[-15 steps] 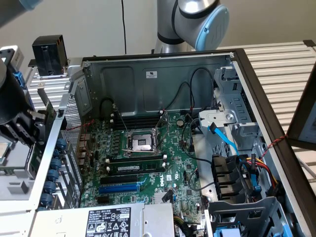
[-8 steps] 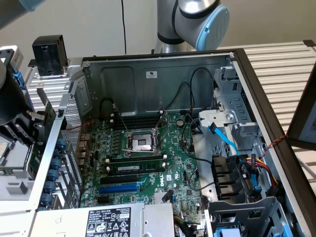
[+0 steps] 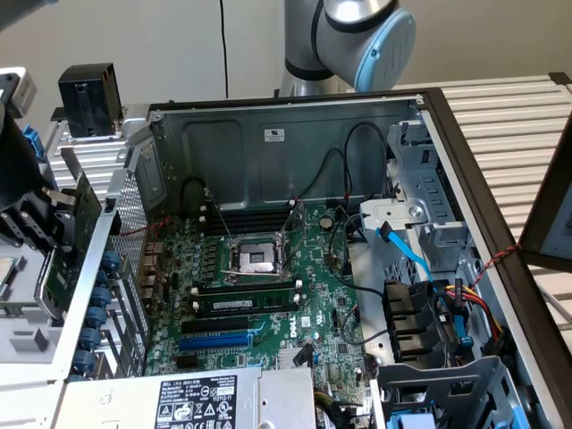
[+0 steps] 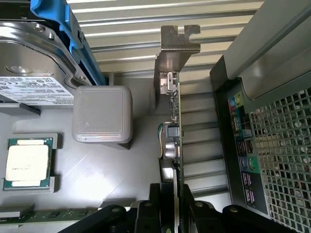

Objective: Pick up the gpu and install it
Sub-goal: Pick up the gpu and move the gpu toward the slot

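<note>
Silver-grey tubular arm (image 3: 304,40); round pale-blue joint cap (image 3: 386,46); black claw (image 4: 171,196) with round pivot bolts.

DELL printed on the motherboard (image 3: 308,277)

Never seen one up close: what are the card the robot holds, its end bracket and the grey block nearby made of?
The card looks like green circuit board, probably fibreglass laminate. Its end bracket looks like bare sheet metal: grey sheen, bent tab. The grey block seems matte plastic: even colour, soft rounded corners.
</note>
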You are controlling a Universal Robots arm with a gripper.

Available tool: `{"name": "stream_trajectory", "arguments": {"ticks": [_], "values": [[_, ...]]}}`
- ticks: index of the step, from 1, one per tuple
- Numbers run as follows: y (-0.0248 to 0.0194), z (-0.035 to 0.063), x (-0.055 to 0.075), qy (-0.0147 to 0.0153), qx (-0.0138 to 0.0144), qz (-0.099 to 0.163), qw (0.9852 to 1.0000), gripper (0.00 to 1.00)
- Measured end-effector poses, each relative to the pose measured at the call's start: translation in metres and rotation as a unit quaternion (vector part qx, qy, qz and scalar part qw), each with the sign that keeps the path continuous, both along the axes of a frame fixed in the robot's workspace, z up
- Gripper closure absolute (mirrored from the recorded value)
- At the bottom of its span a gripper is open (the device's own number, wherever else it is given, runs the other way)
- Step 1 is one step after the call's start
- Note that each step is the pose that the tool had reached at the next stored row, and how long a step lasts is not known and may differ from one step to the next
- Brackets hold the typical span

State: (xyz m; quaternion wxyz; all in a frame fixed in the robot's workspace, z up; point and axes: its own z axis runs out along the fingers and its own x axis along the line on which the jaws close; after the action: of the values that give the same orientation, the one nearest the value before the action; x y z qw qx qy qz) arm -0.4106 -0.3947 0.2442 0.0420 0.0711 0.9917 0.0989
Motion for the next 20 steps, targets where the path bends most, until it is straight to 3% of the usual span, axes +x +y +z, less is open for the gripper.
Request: {"name": "stream_trajectory", "arguments": {"ticks": [12,20], "values": [[-0.0013,0.0495,0.000,0.0058,0.0000,0.000,1.0000,0.72],[-0.0096,0.0859,0.006,0.0144,0.0000,0.000,0.9999,0.72]]}}
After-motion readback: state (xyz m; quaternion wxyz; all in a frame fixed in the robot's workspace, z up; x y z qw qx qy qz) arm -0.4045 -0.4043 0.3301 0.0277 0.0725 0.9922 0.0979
